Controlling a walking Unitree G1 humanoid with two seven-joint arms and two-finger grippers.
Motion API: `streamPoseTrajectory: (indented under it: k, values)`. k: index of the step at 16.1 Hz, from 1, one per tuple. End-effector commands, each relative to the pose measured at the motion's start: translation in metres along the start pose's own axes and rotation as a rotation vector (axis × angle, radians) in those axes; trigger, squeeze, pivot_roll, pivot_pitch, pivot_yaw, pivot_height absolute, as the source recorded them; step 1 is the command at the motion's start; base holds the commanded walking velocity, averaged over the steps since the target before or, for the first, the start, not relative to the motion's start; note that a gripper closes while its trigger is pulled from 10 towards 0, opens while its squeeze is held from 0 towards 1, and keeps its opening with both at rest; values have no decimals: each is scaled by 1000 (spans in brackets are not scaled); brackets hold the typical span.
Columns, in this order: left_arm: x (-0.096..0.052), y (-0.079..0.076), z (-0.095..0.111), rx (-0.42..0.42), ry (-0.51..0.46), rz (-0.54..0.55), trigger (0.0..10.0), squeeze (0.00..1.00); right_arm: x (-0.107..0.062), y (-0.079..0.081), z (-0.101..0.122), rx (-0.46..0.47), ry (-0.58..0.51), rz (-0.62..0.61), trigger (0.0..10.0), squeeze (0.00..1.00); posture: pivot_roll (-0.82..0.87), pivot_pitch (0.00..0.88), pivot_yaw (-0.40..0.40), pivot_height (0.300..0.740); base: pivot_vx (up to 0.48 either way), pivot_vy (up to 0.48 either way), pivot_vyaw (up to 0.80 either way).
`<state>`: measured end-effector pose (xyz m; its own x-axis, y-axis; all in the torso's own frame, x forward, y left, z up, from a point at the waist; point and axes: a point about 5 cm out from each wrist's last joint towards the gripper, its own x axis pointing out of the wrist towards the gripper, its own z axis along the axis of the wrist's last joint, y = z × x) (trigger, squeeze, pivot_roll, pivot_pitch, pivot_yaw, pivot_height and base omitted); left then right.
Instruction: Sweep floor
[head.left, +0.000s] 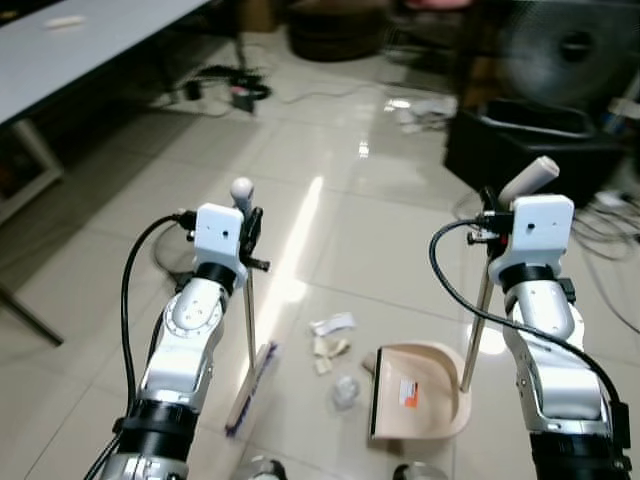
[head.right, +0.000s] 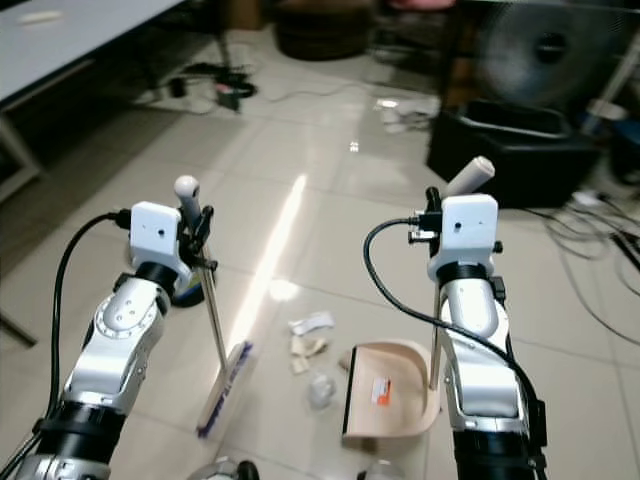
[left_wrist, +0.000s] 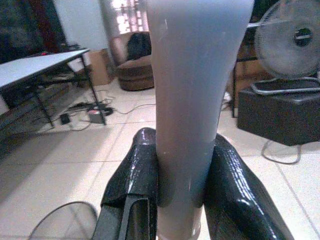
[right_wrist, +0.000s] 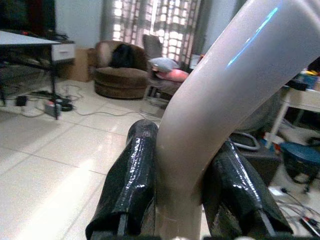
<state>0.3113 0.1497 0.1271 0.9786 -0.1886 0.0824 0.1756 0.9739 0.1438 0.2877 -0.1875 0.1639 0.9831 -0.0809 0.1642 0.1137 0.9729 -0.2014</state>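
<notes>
Two tools held | left gripper (head.left: 250, 228) clamps broom (head.left: 252, 385), right gripper (head.left: 492, 218) clamps dustpan (head.left: 420, 392) handle | we see scraps (head.left: 332, 345) between them, broom head's long axis pointing away, left arm nearer.

We're in a lived-in room of a home, part lounge and part workspace: glossy cream floor tiles (head.left: 330, 150), a round brown armchair (right_wrist: 120, 70) set before curtained windows (right_wrist: 150, 20), and a long white table (head.left: 80, 50) on dark legs down the left side. A standing fan (left_wrist: 295, 42) rises over a black box (head.left: 530, 145) on the right, and power strips and loose cables (head.left: 225, 85) trail across the tiles.
</notes>
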Motion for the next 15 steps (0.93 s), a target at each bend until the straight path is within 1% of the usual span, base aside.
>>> streamPoseTrajectory:
  k: [1,5,15]
  values:
    - [3,1,10,17,-46,-6,10000,0,0,-1,5,-9,-31,6,10000,0,-41,88,57,740,330,0,0]
    - [3,2,10,18,-45,-8,10000,0,0,1,4,-30,-27,18,10000,0,-41,88,59,740,333,0,0]
    - [2,2,9,18,-43,-14,10000,0,-1,0,2,-17,-22,9,10000,0,-41,91,61,740,326,0,0]
